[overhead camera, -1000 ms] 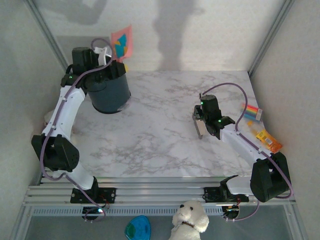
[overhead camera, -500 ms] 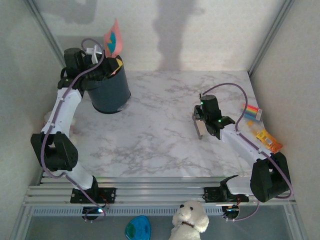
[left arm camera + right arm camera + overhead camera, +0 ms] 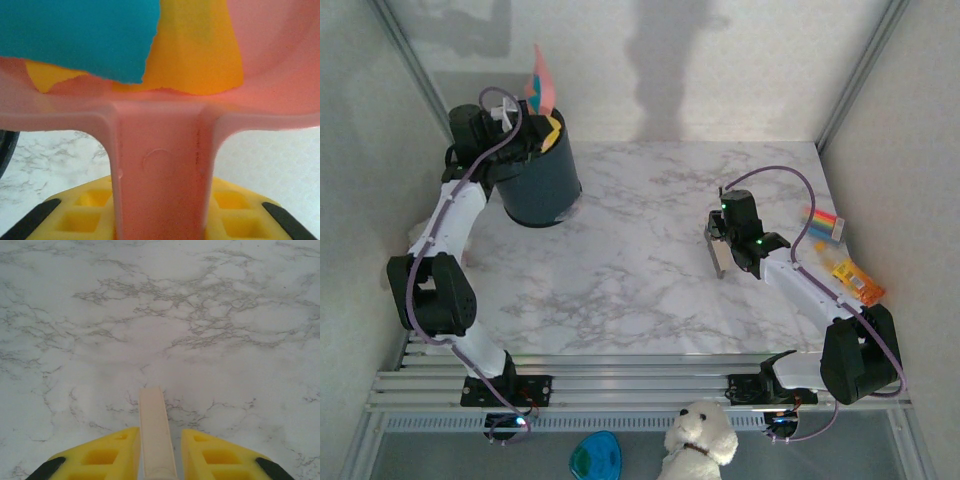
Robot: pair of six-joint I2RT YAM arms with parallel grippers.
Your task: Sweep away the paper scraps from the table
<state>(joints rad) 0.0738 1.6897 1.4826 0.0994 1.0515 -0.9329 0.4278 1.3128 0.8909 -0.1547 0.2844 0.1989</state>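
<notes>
Over the dark bin (image 3: 535,190) at the far-left corner I tip the pink dustpan (image 3: 165,165) steeply, my left gripper (image 3: 162,225) pinching its handle, so the orange and teal paper scraps (image 3: 100,40) inside slide out, I judge. My right gripper (image 3: 157,455) clamps a pale brush handle (image 3: 154,425), parked low and out of the way. The white marble table (image 3: 620,270) sits between pale walls.

Soft, even light is falling from above onto the marble table (image 3: 650,260), keeping the overhead view bright. Blurred grey shadows are lying across the far wall (image 3: 670,60), and a faint one is hugging the dark bin (image 3: 535,190). Close at the left wrist, the pink dustpan (image 3: 165,165) and paper scraps (image 3: 80,35) are glowing, softly focused. At the right wrist the veining is showing crisply, while the yellow fingers (image 3: 105,457) of the right end effector (image 3: 159,460) are blurring at the near edge.
</notes>
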